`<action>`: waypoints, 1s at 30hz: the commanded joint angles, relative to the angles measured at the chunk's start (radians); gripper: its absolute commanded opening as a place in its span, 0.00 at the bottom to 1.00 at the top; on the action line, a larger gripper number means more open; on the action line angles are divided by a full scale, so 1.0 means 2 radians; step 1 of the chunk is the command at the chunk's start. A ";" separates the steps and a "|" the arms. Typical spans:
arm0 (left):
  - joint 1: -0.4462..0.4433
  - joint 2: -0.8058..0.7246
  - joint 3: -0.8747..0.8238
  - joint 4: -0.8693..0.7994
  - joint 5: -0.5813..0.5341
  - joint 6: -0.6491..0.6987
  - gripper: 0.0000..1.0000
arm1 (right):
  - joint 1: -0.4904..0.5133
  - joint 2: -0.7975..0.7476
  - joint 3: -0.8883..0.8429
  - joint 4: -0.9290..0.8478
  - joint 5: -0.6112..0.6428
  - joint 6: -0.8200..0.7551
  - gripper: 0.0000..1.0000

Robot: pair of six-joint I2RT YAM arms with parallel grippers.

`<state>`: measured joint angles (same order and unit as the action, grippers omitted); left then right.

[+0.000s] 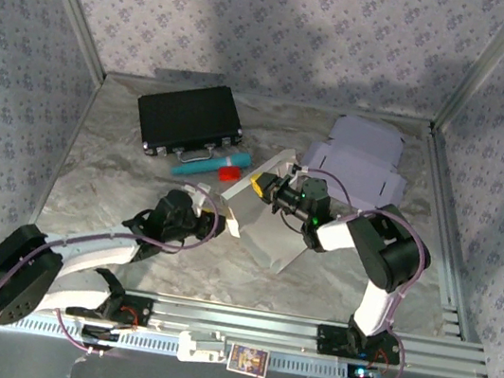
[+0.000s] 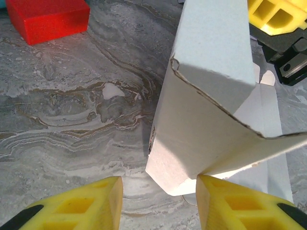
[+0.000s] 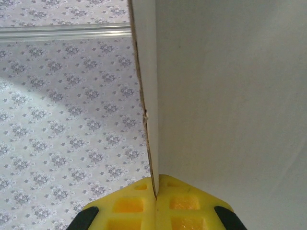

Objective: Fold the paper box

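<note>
Your right claw [image 3: 156,194] pinches a box [image 2: 206,129] panel tight, propping it up. Left claw [image 2: 159,201] stands half-open either side of the box's lower corner, gripping nothing, likely readying a fold.

Top edge crops red block [image 2: 48,19]; right edge crops paper box [image 2: 211,120].

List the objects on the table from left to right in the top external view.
black case → red block → paper box → flat cardboard sheets
</note>
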<state>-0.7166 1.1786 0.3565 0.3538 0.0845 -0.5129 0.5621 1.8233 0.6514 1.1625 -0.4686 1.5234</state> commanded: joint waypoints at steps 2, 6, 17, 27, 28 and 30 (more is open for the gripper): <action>-0.006 0.017 0.000 0.045 0.003 -0.011 0.45 | -0.003 0.013 -0.004 0.020 -0.009 0.003 0.00; -0.019 0.015 0.004 0.030 -0.007 -0.007 0.46 | -0.004 0.018 -0.002 0.031 -0.010 0.005 0.00; -0.018 0.047 0.020 0.038 -0.034 -0.001 0.45 | -0.008 0.025 -0.001 0.048 -0.013 0.016 0.00; -0.019 0.074 0.056 0.024 -0.051 0.009 0.44 | -0.009 0.032 0.002 0.052 -0.015 0.025 0.00; -0.019 0.074 0.056 0.023 -0.054 0.011 0.44 | -0.009 0.033 0.002 0.052 -0.016 0.025 0.00; -0.019 0.076 0.056 0.021 -0.054 0.013 0.44 | -0.009 0.032 0.003 0.050 -0.016 0.026 0.00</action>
<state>-0.7486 1.3300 0.4427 0.4000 0.0132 -0.5091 0.5446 1.8683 0.6514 1.2522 -0.4763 1.5642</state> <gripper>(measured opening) 0.441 0.059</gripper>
